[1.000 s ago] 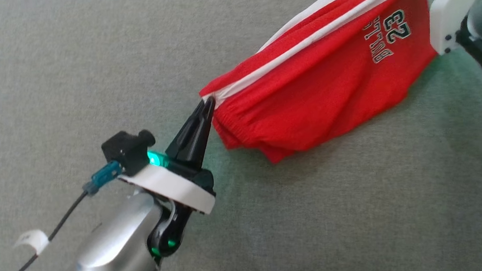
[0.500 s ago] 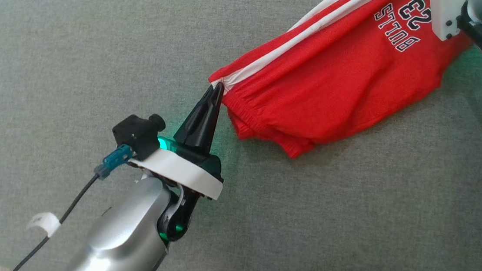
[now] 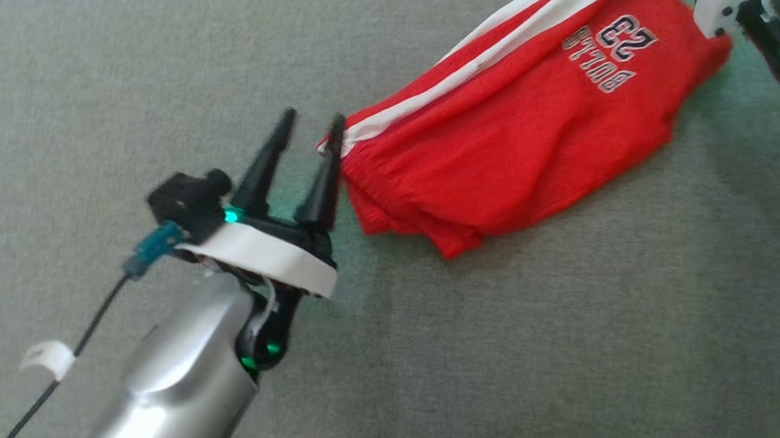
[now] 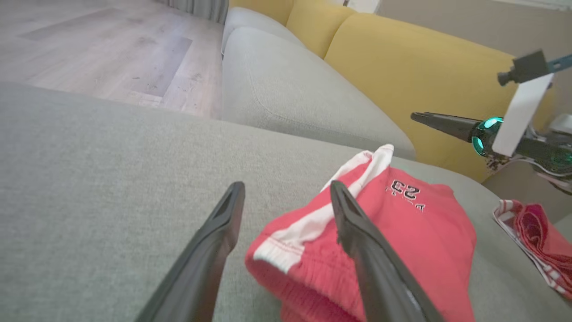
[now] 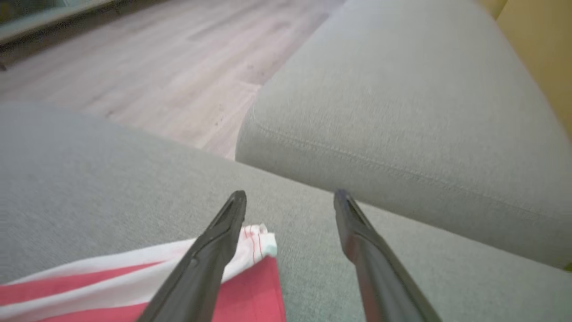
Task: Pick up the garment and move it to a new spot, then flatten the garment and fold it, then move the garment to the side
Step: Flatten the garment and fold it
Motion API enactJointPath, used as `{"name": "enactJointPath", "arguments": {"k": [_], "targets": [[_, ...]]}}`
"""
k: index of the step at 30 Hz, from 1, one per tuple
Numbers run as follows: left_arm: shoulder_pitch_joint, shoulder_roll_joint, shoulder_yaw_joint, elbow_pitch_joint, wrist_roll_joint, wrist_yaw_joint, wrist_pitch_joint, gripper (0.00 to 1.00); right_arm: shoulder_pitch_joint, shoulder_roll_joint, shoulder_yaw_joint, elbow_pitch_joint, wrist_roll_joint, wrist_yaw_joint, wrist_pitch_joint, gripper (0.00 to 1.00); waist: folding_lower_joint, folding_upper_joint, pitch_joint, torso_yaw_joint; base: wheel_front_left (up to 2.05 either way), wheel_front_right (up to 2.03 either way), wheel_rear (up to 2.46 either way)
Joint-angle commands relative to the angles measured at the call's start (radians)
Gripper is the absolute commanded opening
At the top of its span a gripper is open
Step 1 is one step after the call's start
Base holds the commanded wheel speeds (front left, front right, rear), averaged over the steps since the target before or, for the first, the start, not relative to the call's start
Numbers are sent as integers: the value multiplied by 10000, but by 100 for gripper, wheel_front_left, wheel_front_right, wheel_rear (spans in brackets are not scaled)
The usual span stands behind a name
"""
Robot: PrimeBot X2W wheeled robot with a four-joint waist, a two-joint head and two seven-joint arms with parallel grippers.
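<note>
Grey cushion (image 3: pixel 137 72) bears everything. Left gripper (image 3: pixel 313 118) stands spread, gripping nothing, at the white-striped corner of the red garment (image 3: pixel 510 145). Right gripper (image 5: pixel 289 195) is likewise spread at the far corner. Bare cushion runs leftward to its edge.

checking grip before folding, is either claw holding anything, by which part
Nothing is held. The left claw and right claw stand open; the red white-striped fabric shorts lie on the grey cushion.

garment (image 3: pixel 510 145) on cushion (image 3: pixel 444 355) | left gripper (image 3: pixel 312 116) jaws at its left end | right gripper (image 5: pixel 290 197) jaws at other end
</note>
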State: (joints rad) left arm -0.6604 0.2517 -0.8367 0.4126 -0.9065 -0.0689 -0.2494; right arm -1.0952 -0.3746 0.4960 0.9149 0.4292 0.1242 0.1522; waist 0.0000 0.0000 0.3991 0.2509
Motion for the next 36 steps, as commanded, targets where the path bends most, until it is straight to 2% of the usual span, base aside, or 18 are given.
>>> {"name": "enactJointPath", "arguments": {"k": [1,5,11,12,16,21,22,23,26,29,33,36], "targets": [[-137,315,669,-365,45,119,-118,100,-83,104,-37,-479,95,65,-497,100,0,0,-321,-279,0,0,0],[242,385,1602,-827,282,386,-121,100,281,144,-275,-980,316,65,-1499,100,0,0,-763,-662,0,0,0],[1053,373,3155,-1621,1278,881,-122,100,1381,406,-795,-1849,336,65,-2615,100,0,0,-1482,-1236,0,0,0],[1400,271,3682,-1838,1588,1002,-122,100,1823,439,-1020,-2113,-105,65,-2967,100,0,0,-1707,-1414,0,0,0],[2115,58,4510,-2166,2295,1095,-123,100,2959,1074,-1906,-2611,-525,65,-3369,100,0,0,-2104,-1765,0,0,0],[3077,-332,5226,-2270,2925,883,-123,100,4691,2250,-3127,-3538,-1534,65,-3739,100,0,0,-2502,-2129,0,0,0],[3457,-455,5486,-2263,3229,768,-123,100,5434,2699,-3675,-3977,-1954,65,-3828,100,0,0,-2623,-2261,0,0,0],[3457,-455,5486,-2263,3229,768,-123,100,5434,2699,-3675,-3977,-1954,65,-3828,100,0,0,-2623,-2261,0,0,0],[4048,-718,5905,-2248,3696,567,-123,100,6595,3103,-4176,-4608,-2361,65,-3893,100,0,0,-2812,-2417,0,0,0],[4637,-1026,6325,-2227,4150,349,-123,100,7646,3223,-4416,-5087,-2504,65,-3921,100,0,0,-2965,-2535,0,0,0],[5326,-1427,6689,-2113,4644,53,-123,100,8580,3238,-4368,-5410,-1891,65,-3955,100,0,0,-3108,-2616,0,0,0],[5576,-1642,6850,-2115,4958,-126,-124,100,8883,3240,-4342,-5505,-1847,65,-3966,100,0,0,-3133,-2623,0,0,0]]}}
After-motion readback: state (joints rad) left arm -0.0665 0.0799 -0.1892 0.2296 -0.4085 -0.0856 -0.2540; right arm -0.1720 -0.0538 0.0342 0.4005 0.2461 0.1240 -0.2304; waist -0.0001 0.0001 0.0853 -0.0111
